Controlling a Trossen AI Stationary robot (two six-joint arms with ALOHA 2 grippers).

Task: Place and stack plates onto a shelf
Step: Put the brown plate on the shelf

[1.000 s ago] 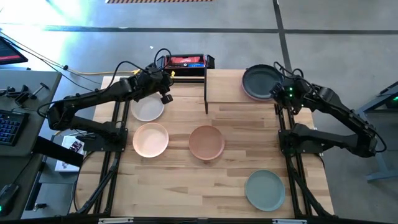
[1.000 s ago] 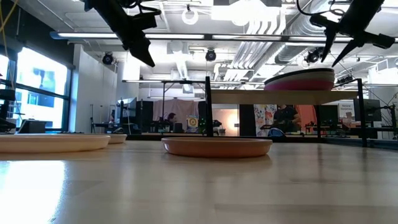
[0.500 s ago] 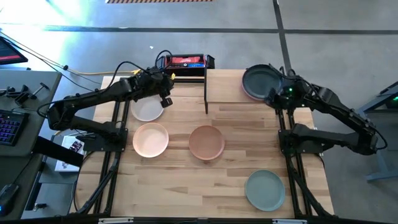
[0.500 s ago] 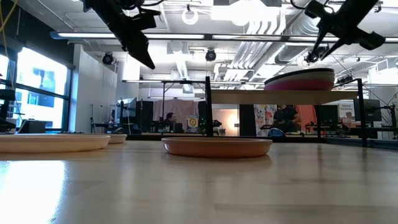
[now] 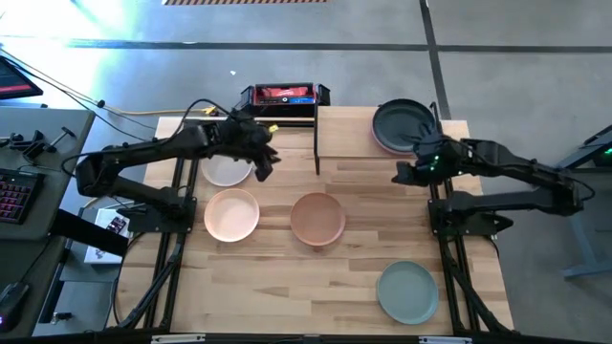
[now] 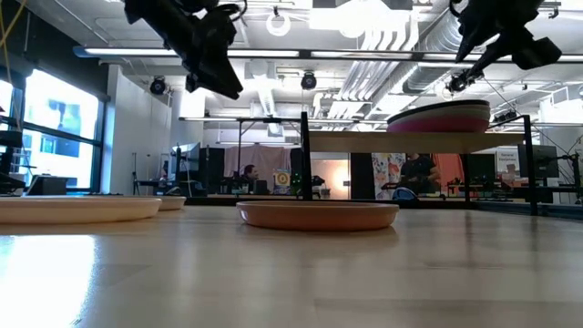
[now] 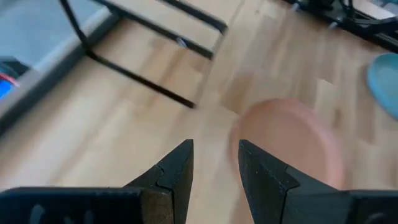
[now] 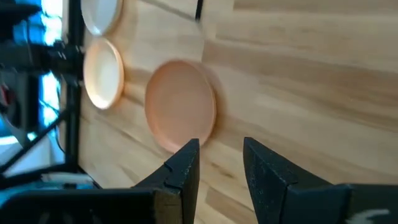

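Nearest: sage plate (image 5: 407, 291) alone at table's front right, untouched. Mid-table: peach plate (image 5: 231, 214) beside tan plate (image 5: 317, 219), flat, awaiting pickup. Further back: cream plate (image 5: 228, 169) partly under left gripper (image 5: 267, 162), fingers slightly parted, grasping nothing, aimed toward tan plate. Right gripper (image 5: 402, 176) just in front of shelf (image 5: 346, 133), fingers parted, empty, probably also headed tan-ward. Farthest: dark slate plate (image 5: 402, 123) topping stack on shelf's right end, leaving left half free for second stack.

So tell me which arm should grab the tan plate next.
Left, probably: the left gripper hangs nearer the tan plate, open and empty; the right gripper is slightly farther.
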